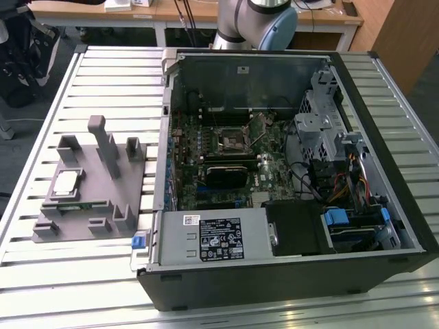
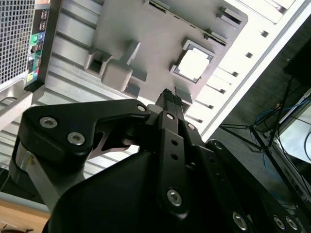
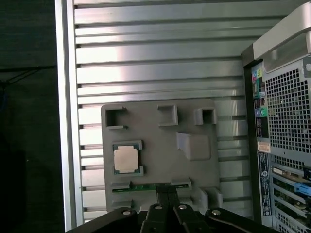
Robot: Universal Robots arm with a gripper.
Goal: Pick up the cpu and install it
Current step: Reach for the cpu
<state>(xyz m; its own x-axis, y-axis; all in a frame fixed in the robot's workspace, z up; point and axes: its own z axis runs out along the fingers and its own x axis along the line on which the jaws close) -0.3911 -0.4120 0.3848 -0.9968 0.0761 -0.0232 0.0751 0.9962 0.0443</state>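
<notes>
We take the grey fixture (image 1: 103, 195) as our landmark. It lies flat on the slatted table (image 1: 68, 288), towards the exterior view's left. The cpu (image 1: 66, 181) rests in a square pocket at the end of the fixture that is on the exterior view's left, pale metal top facing up. In both wrist views we see it seated in that same pocket (image 2: 194, 63) (image 3: 126, 158), with nothing touching it. Just beside the cpu's pocket, a thin green strip (image 3: 146, 187) sits in a slot along one edge of the fixture.

The gripper (image 3: 167, 190) hangs over the fixture. In the first wrist view its tip lines up with the slotted edge near the green strip, and it is clear of the cpu. In the second wrist view the gripper (image 2: 169, 97) points at the fixture's edge close to the cpu's pocket. Its two slim fingers are pressed together with nothing between them. We cannot tell how high above the fixture it is.

To the exterior view's right of the fixture, a small blue tab (image 1: 139, 241) comes first. Next is the open computer case (image 1: 288, 277), which lies on its side right next to the fixture. Inside the case, a silver box (image 1: 212, 236) with a white label lies along the near side. A green motherboard (image 1: 274, 164) carries a square socket (image 1: 230, 140), and a black ribbed block (image 1: 225, 175) sits beside the socket. Beyond the case, well apart from the fixture, stands the arm (image 1: 257, 20).
</notes>
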